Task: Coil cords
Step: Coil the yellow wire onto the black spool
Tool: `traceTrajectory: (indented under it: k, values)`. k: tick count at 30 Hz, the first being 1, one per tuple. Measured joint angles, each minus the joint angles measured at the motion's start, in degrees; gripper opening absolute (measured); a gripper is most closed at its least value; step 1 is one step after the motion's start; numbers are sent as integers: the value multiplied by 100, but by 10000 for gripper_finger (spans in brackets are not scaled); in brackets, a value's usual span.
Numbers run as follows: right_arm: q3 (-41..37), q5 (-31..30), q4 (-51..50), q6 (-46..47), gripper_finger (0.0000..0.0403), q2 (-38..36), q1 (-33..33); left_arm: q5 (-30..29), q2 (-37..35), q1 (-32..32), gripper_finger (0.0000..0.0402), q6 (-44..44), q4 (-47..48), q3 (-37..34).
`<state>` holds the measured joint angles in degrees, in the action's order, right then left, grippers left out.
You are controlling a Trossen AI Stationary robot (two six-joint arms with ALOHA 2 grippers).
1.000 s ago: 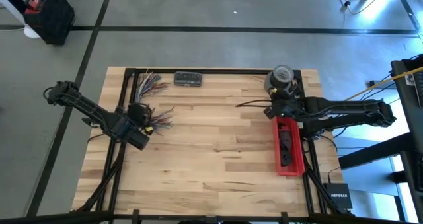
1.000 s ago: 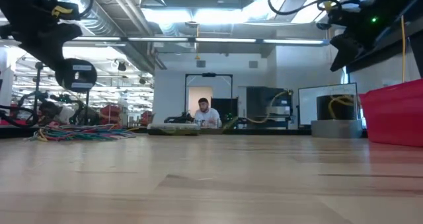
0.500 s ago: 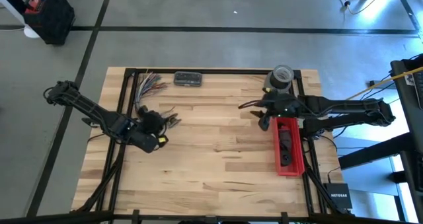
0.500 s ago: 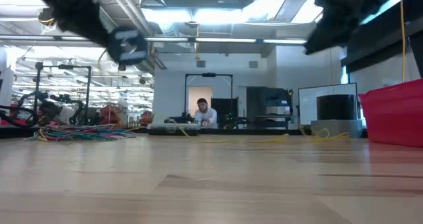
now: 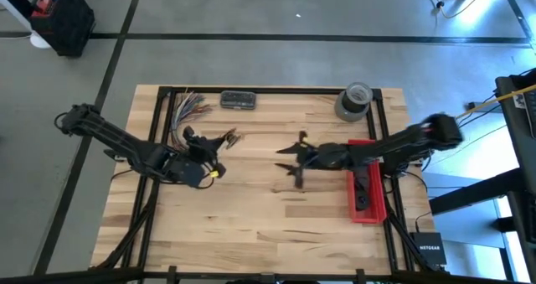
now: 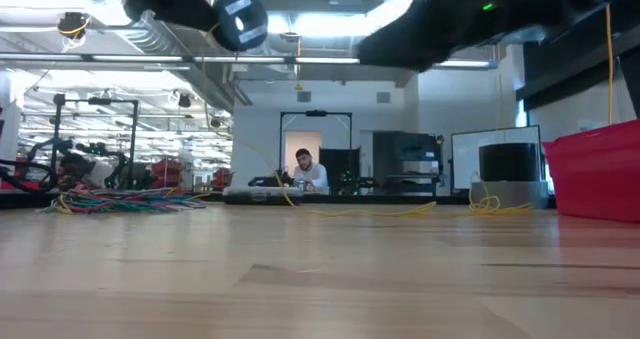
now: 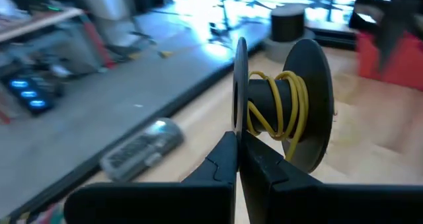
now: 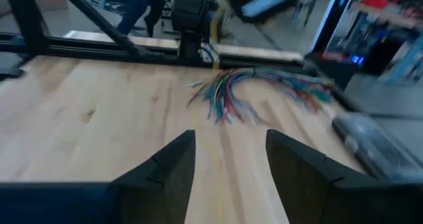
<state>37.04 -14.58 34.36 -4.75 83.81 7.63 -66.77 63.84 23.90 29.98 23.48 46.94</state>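
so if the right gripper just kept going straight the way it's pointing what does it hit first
Probably the bundle of multicoloured wires. The open right gripper points across bare wood at it, with the left arm just beyond. Depth is hard to judge, and a faint yellow cord on the wood may come sooner.

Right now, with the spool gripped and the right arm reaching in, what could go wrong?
The left gripper pinches only the spool flange edge, so it may twist or slip. The yellow cord trails slack across the table; the open right gripper could snag it or sweep into the multicoloured wires.
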Motion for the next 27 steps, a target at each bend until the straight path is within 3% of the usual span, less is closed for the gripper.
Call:
traceTrajectory:
  k: [5, 13, 18, 24, 27]
  values:
    - [778, -87, 630, -368, 190, 1350, -14, -308, 393, -320, 0, -43, -396, 0]
    - [2474, -1081, 620, -958, 190, 2925, -60, -71, 922, -654, 0, -787, -1516, -2]
    - [3058, -1052, 612, -865, 190, 3386, -171, 97, 889, -611, 0, -960, -1762, -2]
    - [3184, -973, 795, -643, 175, 3512, -266, 99, 876, -599, 0, -1060, -1856, -2]
    - [3184, -448, 892, -274, 154, 3513, -408, 98, 876, -599, 0, -1070, -1870, -2]
